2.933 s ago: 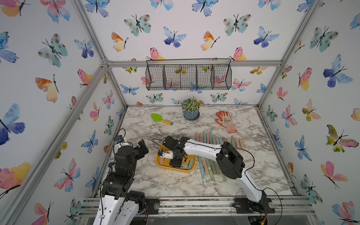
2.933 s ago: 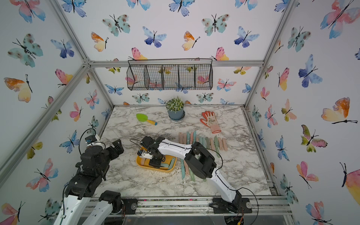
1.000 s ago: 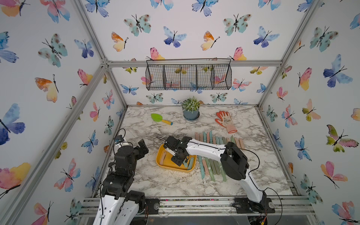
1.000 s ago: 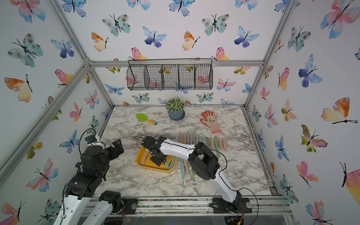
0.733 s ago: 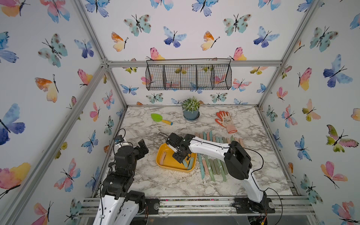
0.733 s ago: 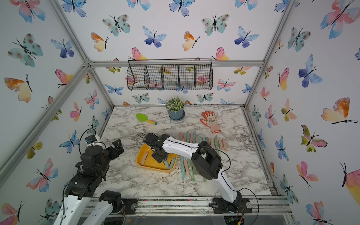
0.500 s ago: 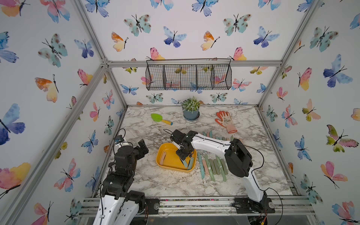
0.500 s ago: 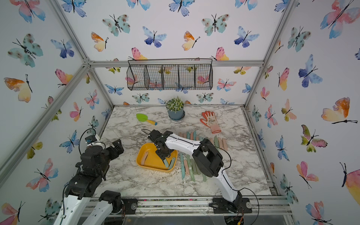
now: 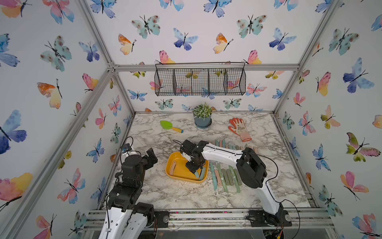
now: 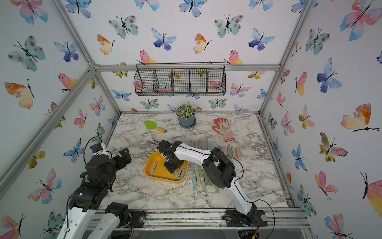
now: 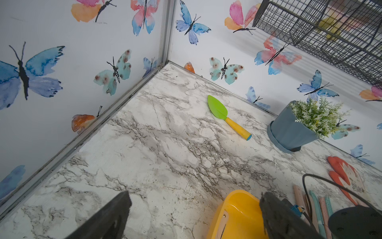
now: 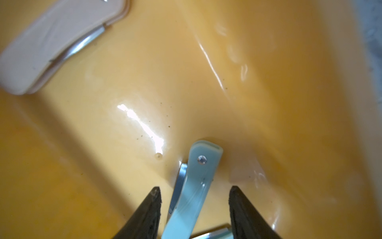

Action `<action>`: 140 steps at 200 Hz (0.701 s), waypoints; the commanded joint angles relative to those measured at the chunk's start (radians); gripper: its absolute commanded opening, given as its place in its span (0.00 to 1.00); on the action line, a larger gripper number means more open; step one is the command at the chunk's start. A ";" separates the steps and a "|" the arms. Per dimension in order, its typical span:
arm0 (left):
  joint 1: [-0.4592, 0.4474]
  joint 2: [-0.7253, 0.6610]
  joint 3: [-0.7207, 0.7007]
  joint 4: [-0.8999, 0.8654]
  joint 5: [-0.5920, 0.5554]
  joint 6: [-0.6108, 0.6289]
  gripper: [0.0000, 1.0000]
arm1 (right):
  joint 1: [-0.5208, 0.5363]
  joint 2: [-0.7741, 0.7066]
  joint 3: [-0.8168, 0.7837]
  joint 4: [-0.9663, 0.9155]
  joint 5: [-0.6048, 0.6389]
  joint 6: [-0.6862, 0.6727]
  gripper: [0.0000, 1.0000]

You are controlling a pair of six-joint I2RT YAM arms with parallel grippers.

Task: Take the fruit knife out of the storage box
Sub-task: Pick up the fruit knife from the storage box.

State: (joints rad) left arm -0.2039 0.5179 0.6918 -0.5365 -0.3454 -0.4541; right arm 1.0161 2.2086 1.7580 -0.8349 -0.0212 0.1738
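The left gripper (image 9: 151,156) hangs raised by the left wall, jaws wide apart and holding nothing. Bare marble table (image 9: 157,190) lies open between it and the storage box (image 9: 180,172). A beige knife (image 9: 173,168) lies at the box's left side. The right gripper (image 12: 194,187) points down close to the box's right wall. Its jaws stand apart astride the pale blue fruit knife (image 12: 197,180), with a gap on either side. A row of knives (image 9: 226,180) crowds the table just right of the box.

In the shallow yellow-orange plastic storage box (image 9: 182,171), the right hand (image 12: 195,188) straddles a pale blue folding fruit knife (image 12: 198,175), narrow gaps either side. A beige folding knife (image 9: 173,168) lies well apart by the left wall. Pastel folding knives (image 9: 226,178) crowd the marble desk (image 9: 157,186) right of the box; its front lies bare.
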 commanded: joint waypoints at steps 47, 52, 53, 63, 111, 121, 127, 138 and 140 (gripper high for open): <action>0.004 -0.005 0.028 -0.003 -0.012 -0.002 0.98 | 0.004 0.083 0.061 -0.086 -0.016 0.035 0.55; 0.005 -0.005 0.028 -0.003 -0.012 -0.003 0.98 | 0.004 0.089 0.066 -0.092 -0.009 0.035 0.55; 0.005 -0.006 0.028 -0.002 -0.012 -0.003 0.98 | 0.004 0.089 0.068 -0.093 -0.008 0.035 0.54; 0.005 -0.006 0.028 -0.003 -0.013 -0.002 0.98 | 0.004 0.097 0.075 -0.104 0.003 0.036 0.54; 0.005 -0.007 0.028 -0.003 -0.014 -0.003 0.98 | 0.004 0.113 0.084 -0.116 0.009 0.042 0.44; 0.004 -0.007 0.028 -0.003 -0.014 -0.002 0.99 | 0.004 0.112 0.084 -0.116 0.012 0.043 0.41; 0.004 -0.007 0.028 -0.003 -0.014 -0.002 0.99 | 0.004 0.110 0.084 -0.114 0.015 0.045 0.40; 0.004 -0.007 0.028 -0.003 -0.014 -0.002 0.99 | 0.004 0.103 0.081 -0.105 0.017 0.047 0.37; 0.004 -0.007 0.028 -0.003 -0.014 -0.003 0.99 | 0.004 0.101 0.080 -0.102 0.017 0.048 0.37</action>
State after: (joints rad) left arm -0.2039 0.5179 0.6918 -0.5365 -0.3454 -0.4541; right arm 1.0161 2.2772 1.8355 -0.9047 -0.0154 0.2031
